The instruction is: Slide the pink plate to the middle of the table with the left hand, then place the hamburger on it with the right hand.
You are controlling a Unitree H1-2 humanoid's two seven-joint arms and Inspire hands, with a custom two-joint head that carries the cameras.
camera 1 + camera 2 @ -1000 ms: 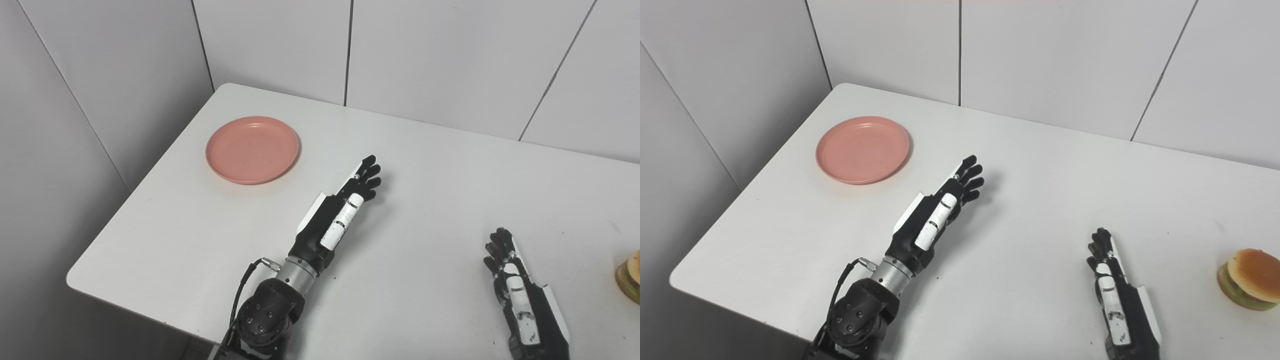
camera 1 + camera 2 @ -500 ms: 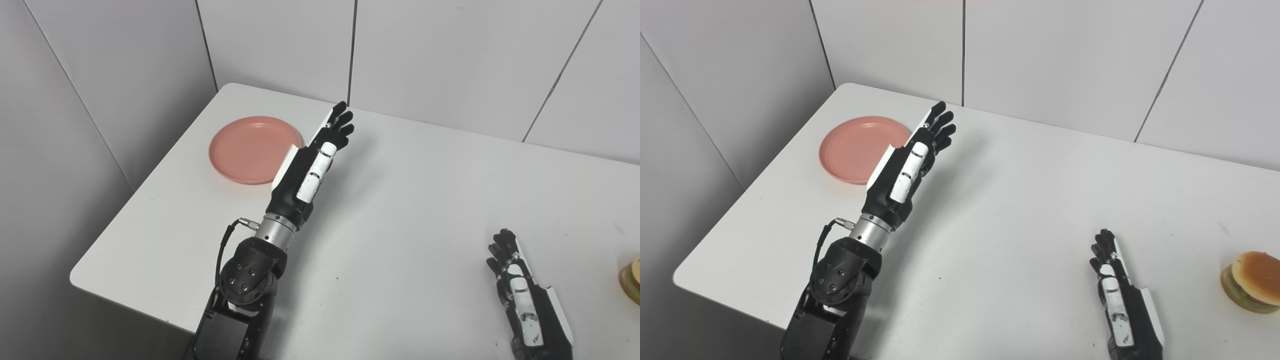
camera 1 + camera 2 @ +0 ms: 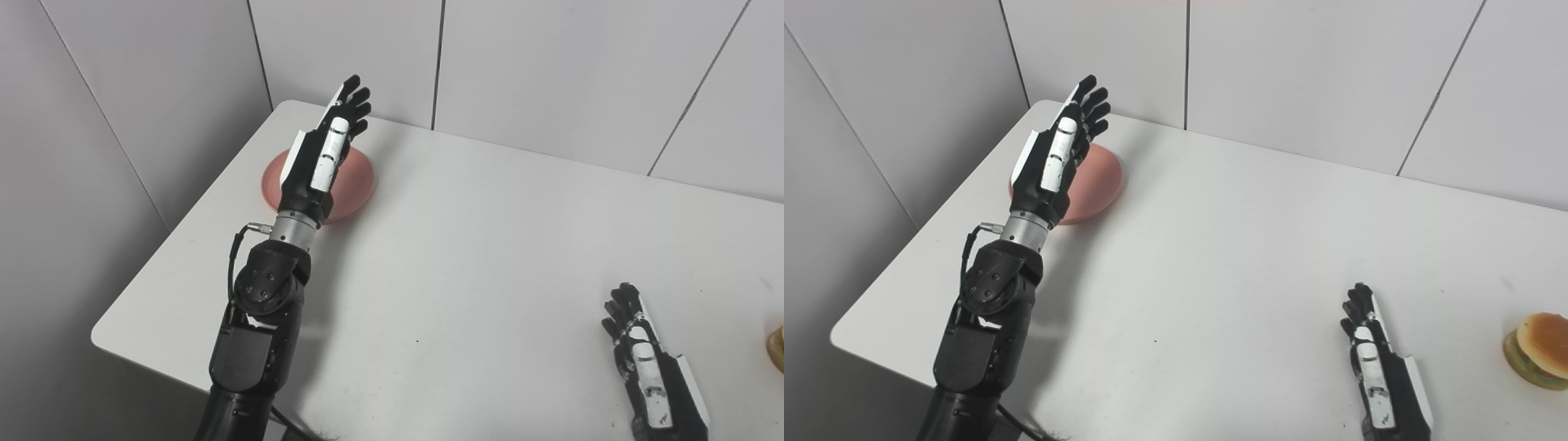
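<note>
The pink plate (image 3: 358,184) lies near the table's far left corner, and my left arm covers much of it. My left hand (image 3: 324,147) is raised above the plate, fingers straight and apart, holding nothing. The hamburger (image 3: 1540,350) sits at the right edge of the table; only a sliver of it shows in the left eye view. My right hand (image 3: 1375,367) rests low near the front right, fingers extended, empty, some way left of the hamburger.
The white table (image 3: 490,245) has a rounded far left corner close to grey wall panels (image 3: 153,92). The table's left edge runs just beside my left forearm (image 3: 263,306).
My left hand rose and swung from the table's middle to the far left, now over the plate. The right hand stayed put. The camera has shifted slightly.
</note>
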